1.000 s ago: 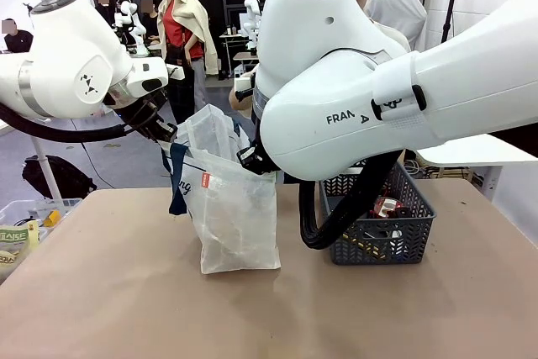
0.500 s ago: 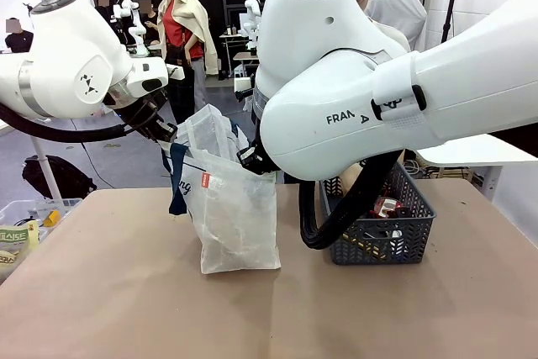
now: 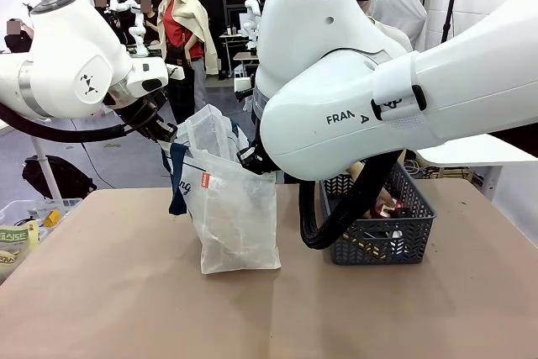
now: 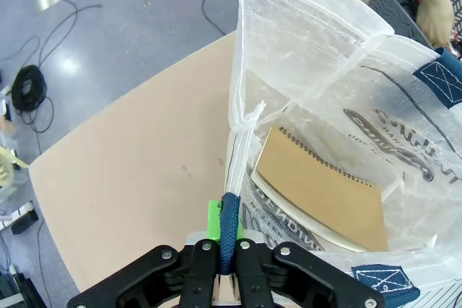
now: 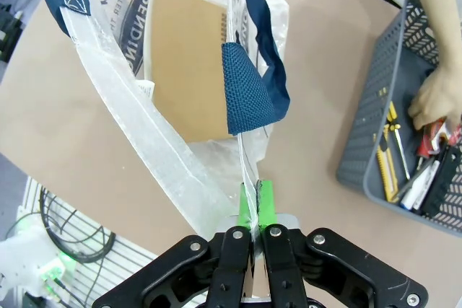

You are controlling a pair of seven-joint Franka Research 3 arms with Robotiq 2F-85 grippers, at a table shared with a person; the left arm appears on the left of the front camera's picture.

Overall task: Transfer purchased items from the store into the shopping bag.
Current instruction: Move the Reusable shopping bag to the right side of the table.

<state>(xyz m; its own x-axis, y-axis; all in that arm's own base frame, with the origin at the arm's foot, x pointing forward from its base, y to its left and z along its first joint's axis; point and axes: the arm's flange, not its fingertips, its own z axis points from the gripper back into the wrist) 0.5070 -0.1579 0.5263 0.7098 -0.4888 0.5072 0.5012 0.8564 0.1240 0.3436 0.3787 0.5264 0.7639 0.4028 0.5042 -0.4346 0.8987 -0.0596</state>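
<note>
White shopping bag (image 3: 239, 208) clamped by left hand (image 4: 225, 239) and right hand (image 5: 256, 210), basket (image 3: 414, 245) behind arm (image 3: 403, 98)

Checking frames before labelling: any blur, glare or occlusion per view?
Front view: sharp, evenly lit, but the right arm hides part of the basket. Left wrist view: crisp; bag plastic hazy, notebook inside still clear. Right wrist view: sharp, no glare, hand at the basket clear.

Tan table (image 3: 126, 308), clear bin (image 3: 17, 208) at left
</note>
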